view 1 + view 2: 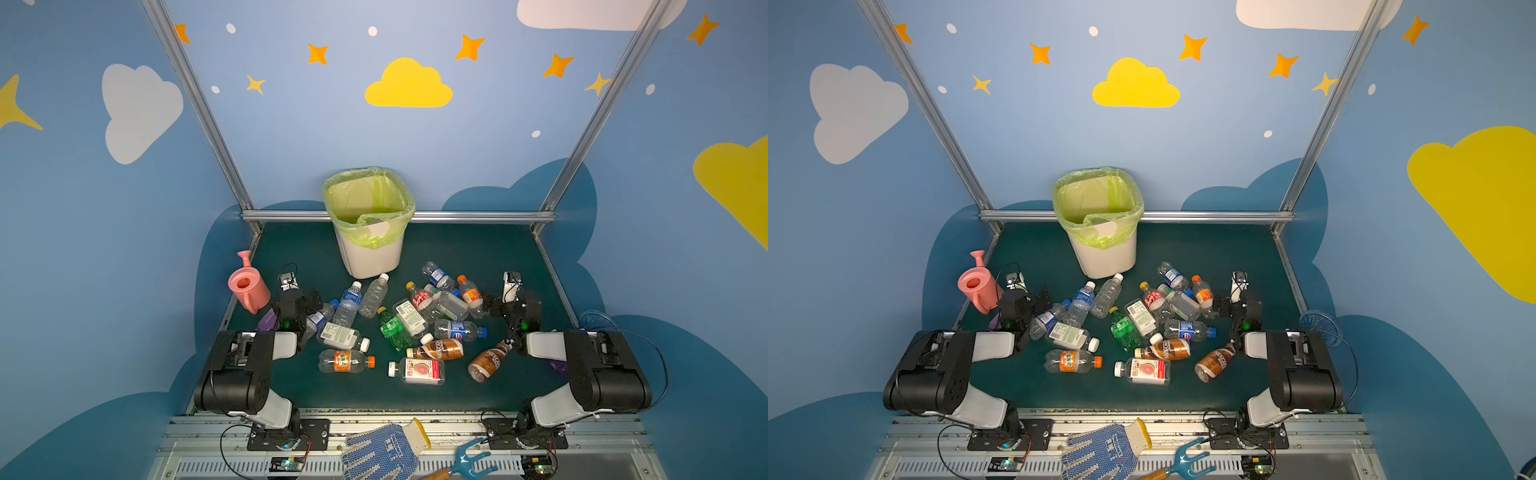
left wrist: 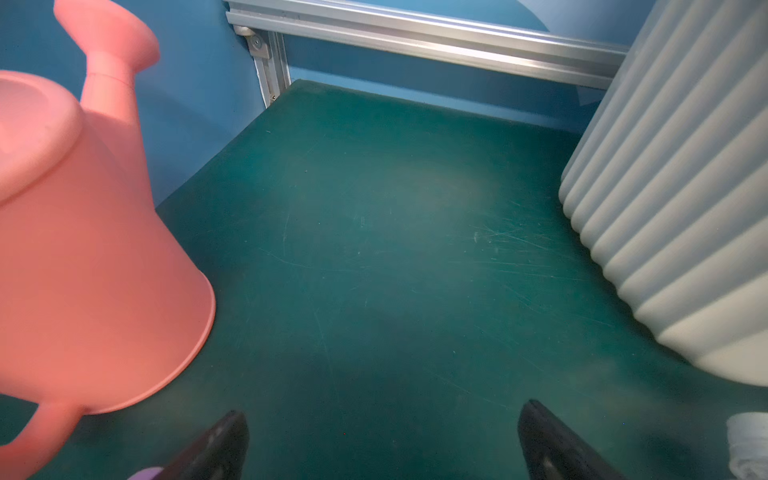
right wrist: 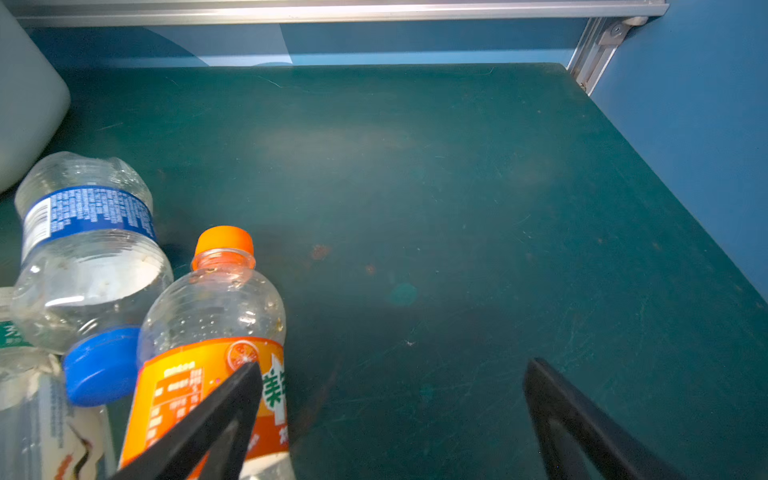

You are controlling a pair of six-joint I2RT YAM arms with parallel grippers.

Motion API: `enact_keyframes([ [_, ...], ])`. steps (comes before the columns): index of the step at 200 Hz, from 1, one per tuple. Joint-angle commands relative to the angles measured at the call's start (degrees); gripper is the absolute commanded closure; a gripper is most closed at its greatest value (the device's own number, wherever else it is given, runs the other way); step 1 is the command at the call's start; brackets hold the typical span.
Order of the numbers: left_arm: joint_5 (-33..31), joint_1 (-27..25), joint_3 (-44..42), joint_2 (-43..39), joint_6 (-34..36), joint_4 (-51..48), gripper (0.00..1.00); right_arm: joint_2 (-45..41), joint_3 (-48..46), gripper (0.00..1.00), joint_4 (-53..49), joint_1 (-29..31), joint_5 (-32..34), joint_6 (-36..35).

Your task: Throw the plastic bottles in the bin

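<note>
- Nearest: glove (image 1: 384,451) + blue hand fork (image 1: 471,459) on front rail.
- Plastic bottles (image 1: 399,328) lie scattered mid-mat, ~16. 2 brown ones read "NESCAFE" (image 1: 440,349); 1 green (image 1: 392,328); 1 w/ Pepsi logo (image 1: 459,331).
- L gripper (image 2: 382,440): jaws wide, empty, by 1 pink watering can (image 2: 83,249).
- R gripper (image 3: 390,415): jaws wide, empty, one finger over an orange-label bottle (image 3: 216,332).
- Far: 1 bin (image 1: 370,253), upright, green liner.

A pink plastic watering can (image 1: 248,286) stands upright at the dark green table's (image 1: 457,249) left edge — a blue-dotted white knitted glove (image 1: 382,451) and blue hand fork (image 1: 471,459) lie in front.
</note>
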Motion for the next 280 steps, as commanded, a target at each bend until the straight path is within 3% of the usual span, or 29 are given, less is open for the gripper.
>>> enact_keyframes([
  [1, -0.07, 0.0, 0.64, -0.6, 0.47, -0.69, 0.0, -0.9, 0.86, 0.02, -0.79, -0.01, -0.61, 0.32],
  [194, -0.74, 0.02, 0.54, -1.14, -0.13, -0.64, 0.0, -1.31, 1.41, 0.02, -1.29, -0.8, -0.65, 2.07],
  [205, -1.89, 0.01, 2.5, -3.13, -1.04, -5.63, 0.0, -3.06, 4.5, 0.02, -8.79, -1.24, -0.27, 2.88],
  [224, -5.14, 0.02, 13.71, -7.45, -3.39, -29.37, 0.0, -6.68, 12.22, 0.02, -26.39, -1.9, -2.45, 3.47],
  [241, -6.46, 0.04, 21.61, -8.65, -9.09, -44.57, 0.0, -8.53, 20.21, 0.02, -40.33, -1.81, -4.34, 3.91],
  [280, -4.77, -0.87, 24.65, -12.51, -18.04, -55.85, 0.0, -4.21, 39.83, 0.04, -68.45, 1.27, -7.78, 5.34],
])
